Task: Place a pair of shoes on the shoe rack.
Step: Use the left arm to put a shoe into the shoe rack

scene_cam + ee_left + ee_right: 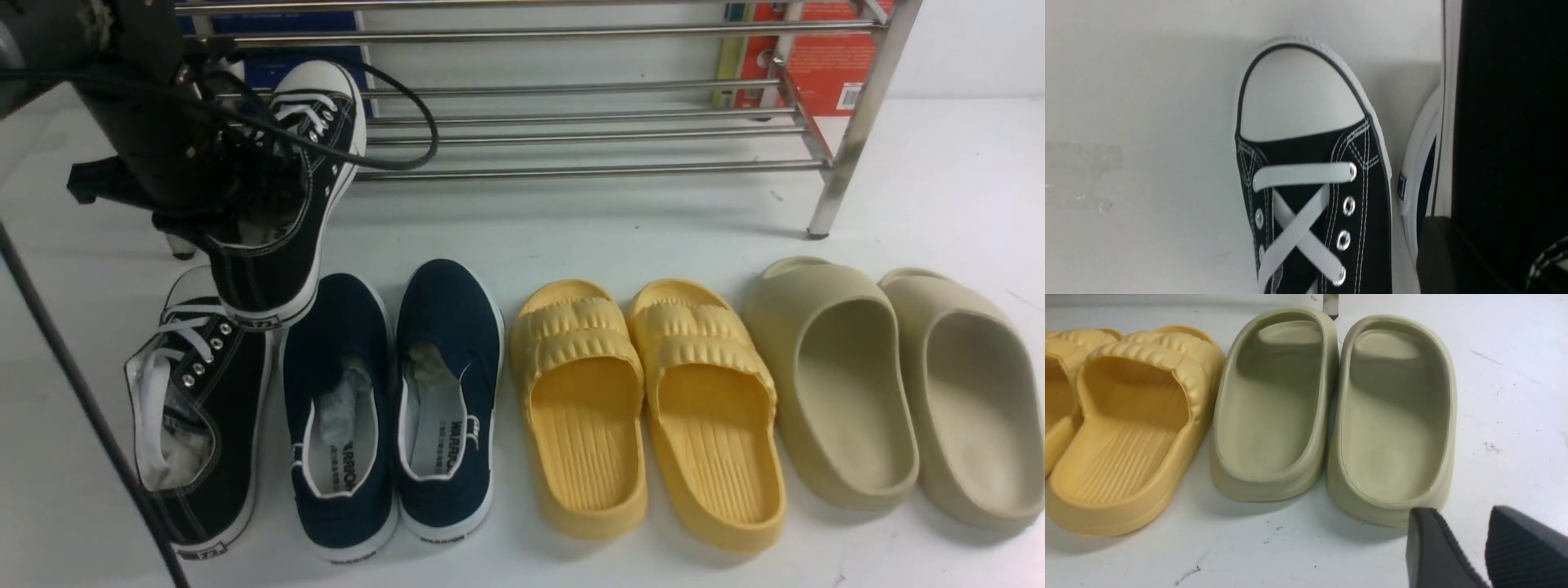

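left pincer clenched on raised sneaker | navy slip-ons beside | shoe rack behind | right pincer released

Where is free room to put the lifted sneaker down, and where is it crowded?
Free: the lower tubes of the shoe rack, from the lifted sneaker to its right leg; also the floor strip between rack and shoes. Crowded: the row of navy slip-ons, yellow slides, beige slides.

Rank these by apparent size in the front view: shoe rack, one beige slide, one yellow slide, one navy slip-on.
1. shoe rack
2. beige slide
3. yellow slide and navy slip-on: too alike to rank.
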`<move>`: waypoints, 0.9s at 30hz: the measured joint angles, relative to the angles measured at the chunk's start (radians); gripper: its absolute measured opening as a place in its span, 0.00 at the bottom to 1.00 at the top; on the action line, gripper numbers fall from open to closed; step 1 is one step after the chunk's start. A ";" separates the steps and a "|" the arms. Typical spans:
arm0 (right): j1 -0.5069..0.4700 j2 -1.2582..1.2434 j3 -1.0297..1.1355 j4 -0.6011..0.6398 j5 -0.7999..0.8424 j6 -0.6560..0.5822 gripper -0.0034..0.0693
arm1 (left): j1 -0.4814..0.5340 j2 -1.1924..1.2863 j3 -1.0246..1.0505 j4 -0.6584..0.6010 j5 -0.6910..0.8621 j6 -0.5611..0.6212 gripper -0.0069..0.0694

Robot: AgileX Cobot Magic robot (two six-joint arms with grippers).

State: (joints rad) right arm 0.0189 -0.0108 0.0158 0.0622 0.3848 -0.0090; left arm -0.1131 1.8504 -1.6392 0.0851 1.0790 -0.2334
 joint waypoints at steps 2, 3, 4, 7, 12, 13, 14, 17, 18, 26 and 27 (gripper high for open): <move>0.000 0.000 0.000 0.000 0.000 0.000 0.38 | 0.000 0.028 -0.036 0.002 0.000 -0.010 0.08; 0.000 0.000 0.000 0.000 0.000 0.000 0.38 | 0.000 0.045 -0.051 0.006 0.000 -0.016 0.08; 0.000 0.000 0.000 0.000 0.000 0.000 0.38 | 0.000 0.059 -0.068 0.013 0.000 -0.025 0.08; 0.000 0.000 0.000 0.000 0.000 0.000 0.38 | 0.000 0.094 -0.118 0.035 -0.002 -0.046 0.08; 0.000 0.000 0.000 0.000 0.000 0.000 0.38 | 0.005 0.128 -0.148 0.040 -0.033 -0.075 0.08; 0.000 0.000 0.000 0.000 0.000 0.000 0.38 | 0.010 0.130 -0.148 0.038 -0.041 -0.079 0.08; 0.000 0.000 0.000 0.000 0.000 0.000 0.38 | 0.017 0.133 -0.148 0.036 -0.051 -0.084 0.08; 0.000 0.000 0.000 0.000 0.000 0.000 0.38 | 0.042 0.138 -0.148 0.033 -0.084 -0.093 0.08; 0.000 0.000 0.000 0.000 0.000 0.000 0.38 | 0.050 0.139 -0.148 0.035 -0.093 -0.096 0.08; 0.000 0.000 0.000 0.000 0.000 0.000 0.38 | 0.066 0.156 -0.148 0.043 -0.169 -0.103 0.08; 0.000 0.000 0.000 0.000 0.000 0.000 0.38 | 0.066 0.164 -0.152 0.043 -0.184 -0.103 0.08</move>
State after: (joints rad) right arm 0.0189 -0.0108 0.0158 0.0622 0.3848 -0.0090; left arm -0.0472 2.0148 -1.7910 0.1284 0.8948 -0.3366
